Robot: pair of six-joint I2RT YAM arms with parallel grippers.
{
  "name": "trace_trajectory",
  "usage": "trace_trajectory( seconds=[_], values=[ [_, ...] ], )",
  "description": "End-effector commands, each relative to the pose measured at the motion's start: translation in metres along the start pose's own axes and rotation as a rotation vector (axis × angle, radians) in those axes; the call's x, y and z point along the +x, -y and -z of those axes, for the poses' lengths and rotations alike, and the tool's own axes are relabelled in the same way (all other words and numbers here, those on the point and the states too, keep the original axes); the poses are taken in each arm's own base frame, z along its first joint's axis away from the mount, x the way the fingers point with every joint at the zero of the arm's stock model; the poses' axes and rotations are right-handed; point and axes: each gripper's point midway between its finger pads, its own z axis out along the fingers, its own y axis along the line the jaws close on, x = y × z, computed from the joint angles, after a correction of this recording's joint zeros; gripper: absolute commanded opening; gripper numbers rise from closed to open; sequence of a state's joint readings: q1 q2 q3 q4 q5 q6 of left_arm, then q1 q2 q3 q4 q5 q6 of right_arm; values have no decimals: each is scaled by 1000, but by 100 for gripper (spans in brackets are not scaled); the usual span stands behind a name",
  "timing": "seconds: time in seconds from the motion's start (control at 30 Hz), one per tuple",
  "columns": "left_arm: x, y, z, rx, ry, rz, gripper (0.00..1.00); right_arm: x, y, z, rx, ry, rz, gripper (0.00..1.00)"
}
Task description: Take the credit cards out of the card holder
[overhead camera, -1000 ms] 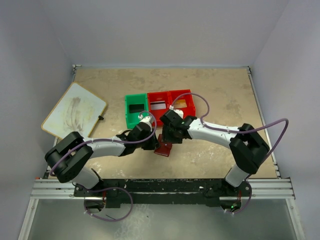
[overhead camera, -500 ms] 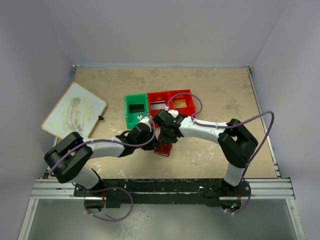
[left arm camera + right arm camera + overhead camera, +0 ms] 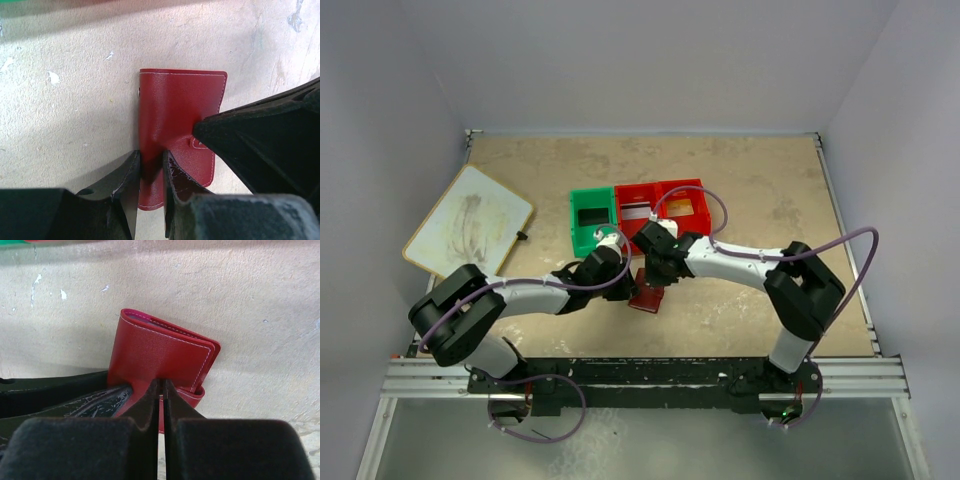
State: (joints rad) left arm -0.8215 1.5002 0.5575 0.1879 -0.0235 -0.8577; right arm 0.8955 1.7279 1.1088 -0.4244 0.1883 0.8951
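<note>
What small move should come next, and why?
Probably pull the right jaws gently back to peel the tab open. The card holder is closed, the left jaws pinch its edge to steady it, and the right jaws are shut on that tab.

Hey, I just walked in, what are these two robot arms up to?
Both arms meet over a dark-red folding card holder lying closed on the table, between the arm bases and the green-and-red plastic bin tray. The left tool pinches the holder's folded edge. The right tool is shut at the opposite edge by the small strap; whether it grips the cover is unclear. No card is coming out right now.
</note>
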Motion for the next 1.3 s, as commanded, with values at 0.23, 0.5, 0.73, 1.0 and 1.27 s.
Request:
trace_trajectory(
  seconds=[0.23, 0.5, 0.73, 1.0, 1.27],
  values=[
    [26, -71, -2, -294, -34, 23, 0, 28, -10, 28, -200, -66, 102, 0],
    [23, -68, 0, -281, -29, 8, 0, 49, 36, 20, -83, -107, 44, 0],
    [14, -51, 6, -208, -25, -43, 0, 25, 62, 28, 17, 6, -76, 40],
    [12, -45, 8, -193, -42, -76, 0, 21, 52, 21, -49, -21, -43, 38],
    [8, -41, 9, -184, -38, -86, 0, 18, 29, 13, -170, -5, -38, 23]
  ],
)
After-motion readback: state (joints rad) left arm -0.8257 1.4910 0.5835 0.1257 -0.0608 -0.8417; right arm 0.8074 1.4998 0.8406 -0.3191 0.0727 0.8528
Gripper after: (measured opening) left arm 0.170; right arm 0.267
